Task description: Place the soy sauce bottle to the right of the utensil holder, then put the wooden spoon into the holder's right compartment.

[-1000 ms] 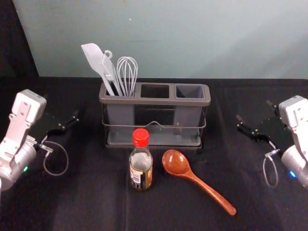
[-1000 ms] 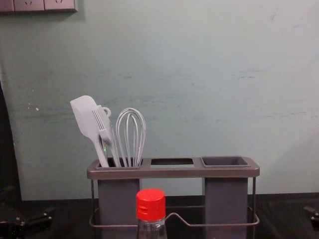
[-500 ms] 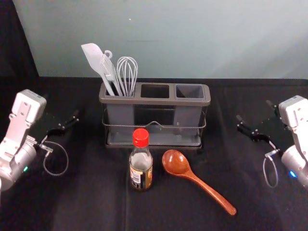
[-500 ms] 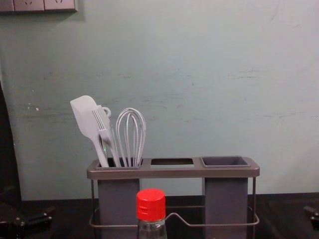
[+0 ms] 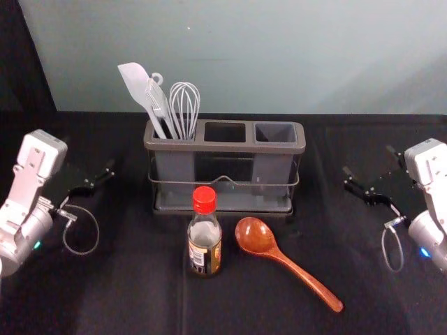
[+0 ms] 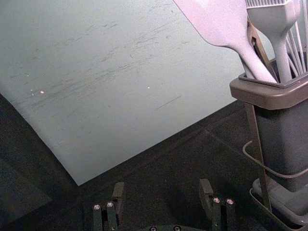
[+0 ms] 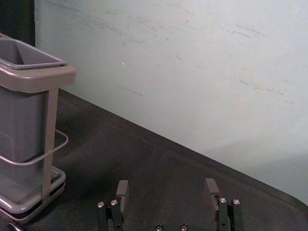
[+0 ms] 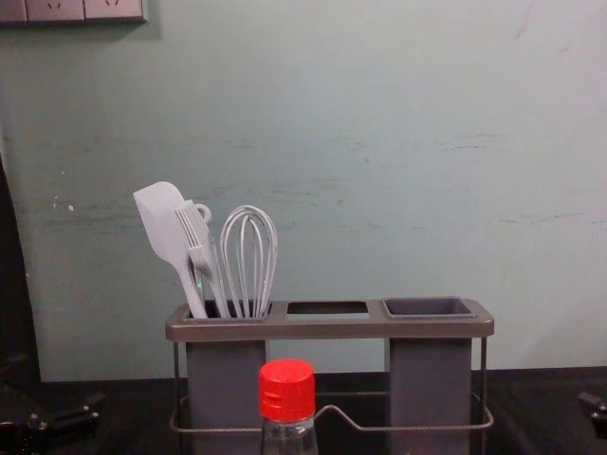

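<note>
While both arms are resting off to the sides, the left gripper [image 6: 162, 188] is hanging left of the utensil holder [image 5: 223, 148] and the right gripper [image 7: 167, 187] right of it, each with its fingers spread apart around nothing. The soy sauce bottle [image 5: 204, 244] is standing upright in front of the holder; the wooden spoon [image 5: 257, 239] is lying just beside it, handle slanting out to the right. Risk 1, by my judgement: a right-arm reach for the bottle is having to cross the spoon, so a low approach could be sweeping it askew. Risk 2: an off-centre grasp could be tipping the narrow bottle. Risk 3: a set-down too close could be bumping the holder. Risk 4: a tilted spoon could be catching on the right compartment's [image 5: 275, 132] rim.
</note>
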